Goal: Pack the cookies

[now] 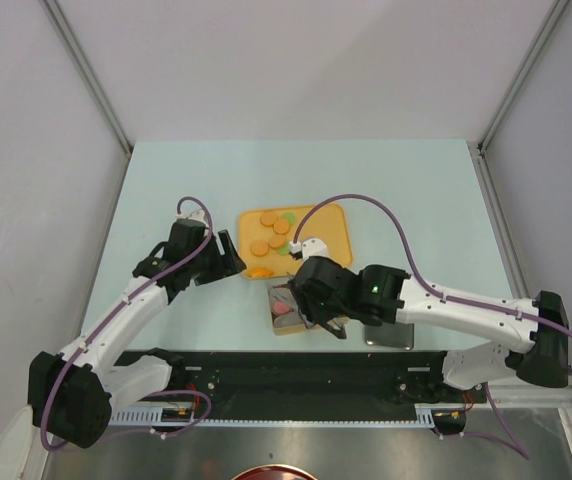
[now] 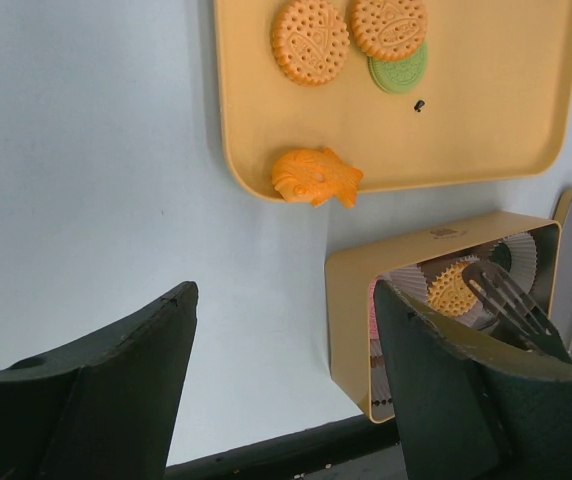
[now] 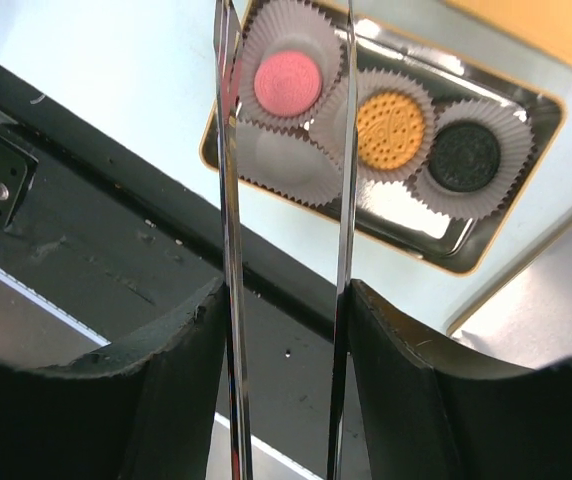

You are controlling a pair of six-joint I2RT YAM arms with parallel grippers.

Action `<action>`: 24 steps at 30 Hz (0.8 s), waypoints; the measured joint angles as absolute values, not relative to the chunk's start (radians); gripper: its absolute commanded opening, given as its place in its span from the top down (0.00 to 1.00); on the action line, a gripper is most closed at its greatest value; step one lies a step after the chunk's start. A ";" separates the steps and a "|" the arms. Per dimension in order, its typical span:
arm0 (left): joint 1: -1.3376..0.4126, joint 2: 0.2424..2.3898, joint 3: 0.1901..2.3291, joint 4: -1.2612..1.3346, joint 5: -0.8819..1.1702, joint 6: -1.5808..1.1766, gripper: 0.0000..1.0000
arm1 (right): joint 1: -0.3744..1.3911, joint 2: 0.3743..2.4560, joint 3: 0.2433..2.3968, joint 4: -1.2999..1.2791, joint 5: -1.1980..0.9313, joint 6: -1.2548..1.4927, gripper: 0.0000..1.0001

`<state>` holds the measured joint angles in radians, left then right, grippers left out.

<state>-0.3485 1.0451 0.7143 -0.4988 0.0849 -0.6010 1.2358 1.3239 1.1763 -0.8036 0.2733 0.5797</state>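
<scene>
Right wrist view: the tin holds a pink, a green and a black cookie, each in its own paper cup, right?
No green one there. The right wrist view shows the tin holding a pink cookie, an orange cookie and a black cookie, each in its own paper cup.

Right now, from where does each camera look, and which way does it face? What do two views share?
Top external: above and behind, facing down on the table; left arm and right arm show fully.
Left wrist: on the left arm, facing the tray and the box; open left claw shows below.
Right wrist: on the right arm, facing down into the box; right claw shows, gripping tongs.
Shared: both wrist views show the box, its orange cookie and the tongs.
</scene>
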 measured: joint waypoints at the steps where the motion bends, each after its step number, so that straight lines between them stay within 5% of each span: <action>1: -0.348 1.045 0.714 -0.499 0.085 -0.601 0.24 | 1.231 1.324 1.184 -0.805 0.281 0.576 0.45; 14: -0.348 1.045 0.714 -0.497 0.085 -0.601 0.24 | 0.857 1.460 1.287 -0.725 0.193 0.421 0.46; 24: -0.347 1.045 0.714 -0.496 0.089 -0.601 0.24 | 0.837 1.672 1.413 -0.677 0.096 0.355 0.46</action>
